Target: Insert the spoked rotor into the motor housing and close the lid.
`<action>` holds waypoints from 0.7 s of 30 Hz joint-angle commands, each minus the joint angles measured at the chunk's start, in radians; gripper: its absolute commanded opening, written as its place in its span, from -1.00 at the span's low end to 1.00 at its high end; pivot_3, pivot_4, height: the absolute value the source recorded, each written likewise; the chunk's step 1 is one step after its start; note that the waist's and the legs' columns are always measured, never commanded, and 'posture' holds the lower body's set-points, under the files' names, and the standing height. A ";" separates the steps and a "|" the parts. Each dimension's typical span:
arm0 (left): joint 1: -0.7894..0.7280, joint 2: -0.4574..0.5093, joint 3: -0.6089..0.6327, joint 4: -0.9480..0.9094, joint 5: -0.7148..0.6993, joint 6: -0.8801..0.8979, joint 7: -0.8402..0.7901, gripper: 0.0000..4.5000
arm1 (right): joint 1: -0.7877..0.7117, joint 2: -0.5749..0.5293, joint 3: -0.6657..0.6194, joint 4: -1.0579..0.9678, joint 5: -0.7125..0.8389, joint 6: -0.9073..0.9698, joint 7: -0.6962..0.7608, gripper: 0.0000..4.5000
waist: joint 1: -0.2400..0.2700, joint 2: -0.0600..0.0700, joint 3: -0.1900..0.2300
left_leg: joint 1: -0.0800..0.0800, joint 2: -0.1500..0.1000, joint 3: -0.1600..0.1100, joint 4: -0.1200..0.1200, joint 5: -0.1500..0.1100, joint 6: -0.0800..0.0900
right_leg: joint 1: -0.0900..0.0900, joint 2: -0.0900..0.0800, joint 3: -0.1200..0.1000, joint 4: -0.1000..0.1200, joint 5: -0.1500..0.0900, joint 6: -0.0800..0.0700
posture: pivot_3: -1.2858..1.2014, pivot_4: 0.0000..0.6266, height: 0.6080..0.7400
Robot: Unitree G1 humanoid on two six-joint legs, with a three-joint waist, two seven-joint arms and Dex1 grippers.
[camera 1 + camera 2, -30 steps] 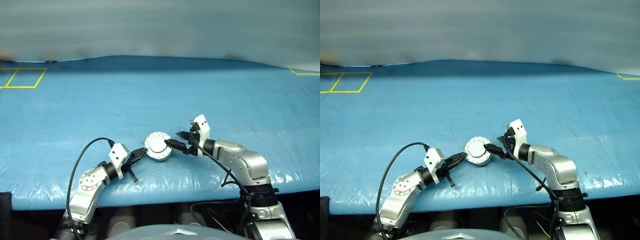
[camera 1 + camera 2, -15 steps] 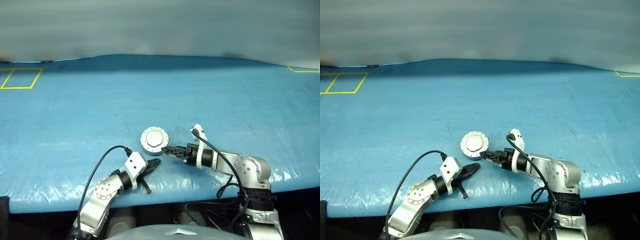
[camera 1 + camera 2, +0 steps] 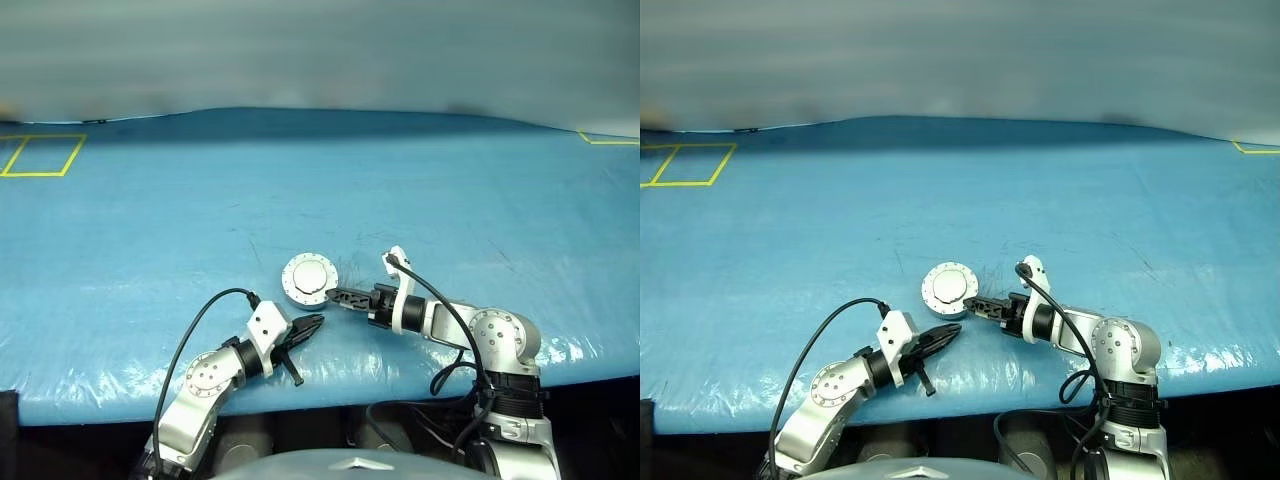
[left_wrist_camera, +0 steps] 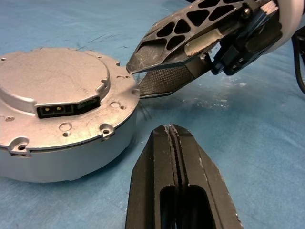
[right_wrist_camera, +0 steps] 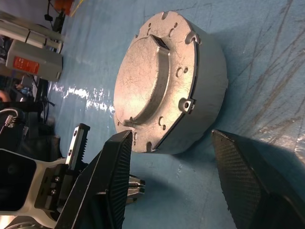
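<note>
On the blue table cover (image 3: 200, 220) I see the motor housing (image 3: 308, 279) lying flat, lid (image 4: 45, 81) shut on top, facing up. My left wrist view shows a connector socket (image 4: 67, 108) in the lid. Just beside the housing, my right gripper (image 5: 174, 176) has fingers apart, one tip at its rim; nearer me, my left gripper (image 4: 172, 143) is pressed together, holding nothing.

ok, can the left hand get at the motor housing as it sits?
Probably yes. The left hand, fingers shut, sits just short of the motor housing with bare blue table cover between. The right hand already works the rim, crowding that side.
</note>
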 commanded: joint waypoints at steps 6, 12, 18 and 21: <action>0.024 0.031 0.013 -0.109 -0.102 0.010 -0.074 -1.00 | 0.001 -0.012 0.024 -0.035 0.002 -0.061 -0.009 0.22 | -0.004 0.001 0.000 | 0.000 0.000 0.000 0.000 0.000 0.000 | 0.000 0.000 0.000 0.000 0.000 0.000 | 0.03 -0.52 1.00; -0.012 0.089 0.183 -0.035 -0.190 -0.071 -0.131 -1.00 | 0.017 -0.020 0.042 -0.040 -0.008 -0.094 -0.020 0.22 | -0.005 0.001 0.001 | 0.000 0.000 -0.001 0.001 0.000 0.000 | 0.001 0.001 0.000 0.001 0.000 0.001 | 0.03 -0.52 1.00; -0.055 0.096 0.269 0.103 -0.154 -0.163 -0.118 -1.00 | 0.046 -0.031 0.081 -0.069 -0.014 -0.132 -0.010 0.22 | -0.007 0.002 0.002 | 0.000 0.000 -0.001 0.001 0.000 0.000 | 0.001 0.002 0.000 0.001 0.000 0.001 | 0.03 -0.52 1.00; -0.066 0.079 0.256 0.131 -0.122 -0.191 -0.113 -1.00 | 0.056 -0.033 0.086 -0.083 -0.014 -0.149 -0.012 0.22 | -0.004 0.001 0.002 | -0.001 -0.002 -0.001 0.002 0.000 0.000 | 0.002 0.001 0.001 0.000 0.001 0.000 | 0.03 -0.52 1.00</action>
